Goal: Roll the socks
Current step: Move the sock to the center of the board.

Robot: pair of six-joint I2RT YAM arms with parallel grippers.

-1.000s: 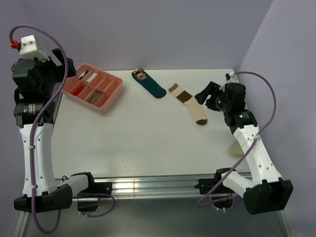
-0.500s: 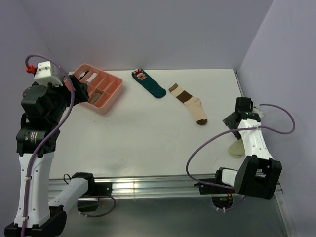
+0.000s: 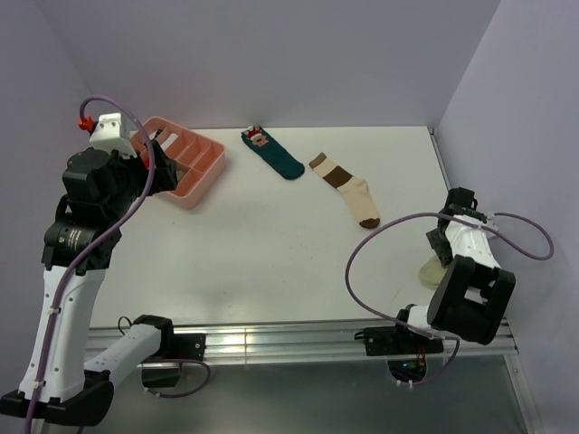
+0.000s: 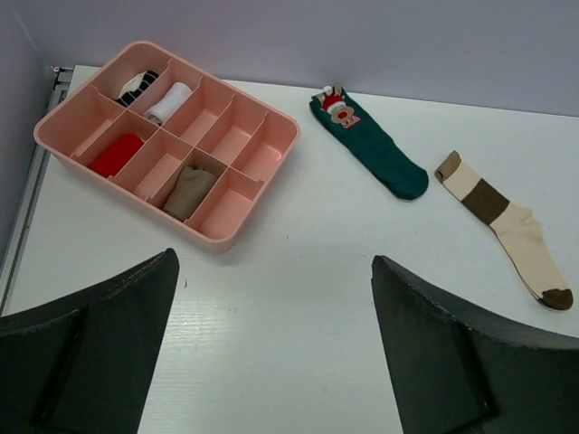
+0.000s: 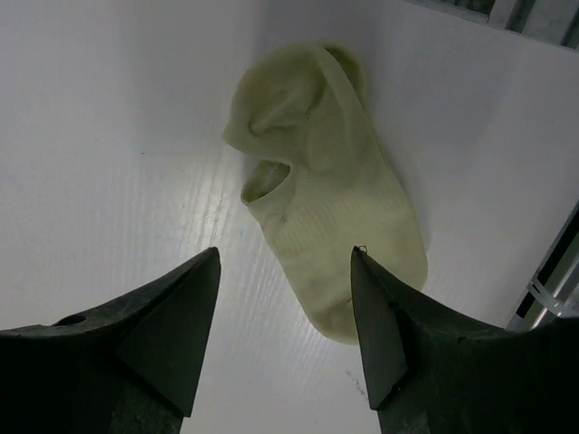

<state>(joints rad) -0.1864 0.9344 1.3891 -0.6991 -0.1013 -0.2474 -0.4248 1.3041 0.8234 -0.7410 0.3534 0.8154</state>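
A cream sock with dark brown and tan bands lies flat at the back middle; it also shows in the left wrist view. A plain pale tan-yellow sock lies crumpled near the right front edge, seen close in the right wrist view. My right gripper is open and hangs just above this sock, its fingers on either side of the sock's near end, not touching it. My left gripper is open and empty, held high over the table near the tray.
A pink divided tray stands at the back left, holding several rolled items in tan, red, white and striped. A dark teal sock with a red-and-white figure lies beside it. The table's right edge and metal rail run close to the pale sock.
My right arm has swung from beside the banded sock back to the right front and dropped over the pale sock. My left arm has lowered and leaned toward the tray.
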